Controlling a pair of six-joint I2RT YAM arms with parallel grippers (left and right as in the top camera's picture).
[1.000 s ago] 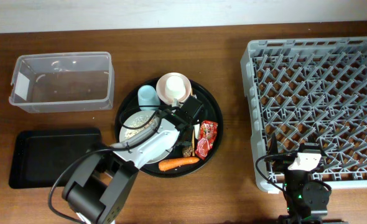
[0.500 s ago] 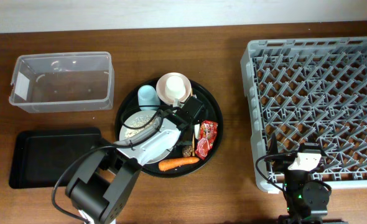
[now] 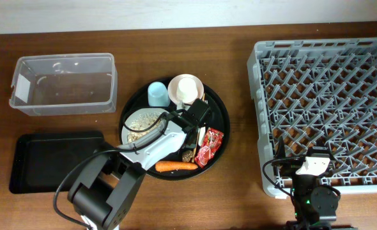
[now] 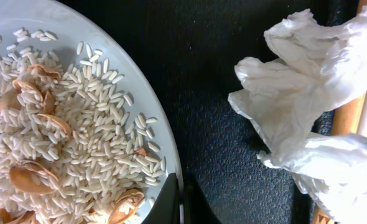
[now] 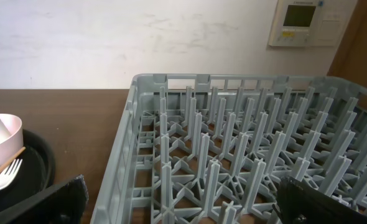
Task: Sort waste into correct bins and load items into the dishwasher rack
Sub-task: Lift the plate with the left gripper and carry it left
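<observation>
The left arm's fingers (image 4: pixel 169 205) are pressed together at the rim of the pale grey plate (image 4: pixel 165 140), and the thin rim seems to be pinched between them. The plate lies on the round black tray (image 3: pixel 222 115) in the middle of the desk (image 3: pixel 236 70), with the rice scraps (image 4: pixel 65 124) on it.

I think the lift should be slow and the plate kept flat, otherwise the rice will slide off before it is above a bin. A grip on one edge only may also let the plate turn.

The crumpled napkin (image 4: pixel 301 106) lies just beside the fingers. The carrot (image 3: pixel 176 167), the brown lump (image 3: pixel 188 155) and the red wrapper (image 3: pixel 209 145) crowd the near part of the tray.

The clear tub (image 3: pixel 64 86) and the shallow black tray (image 3: pixel 54 160) stand to the left. The right arm's fingers (image 5: pixel 53 199) are spread wide and hold nothing, at the near edge of the rack (image 3: pixel 255 115).
</observation>
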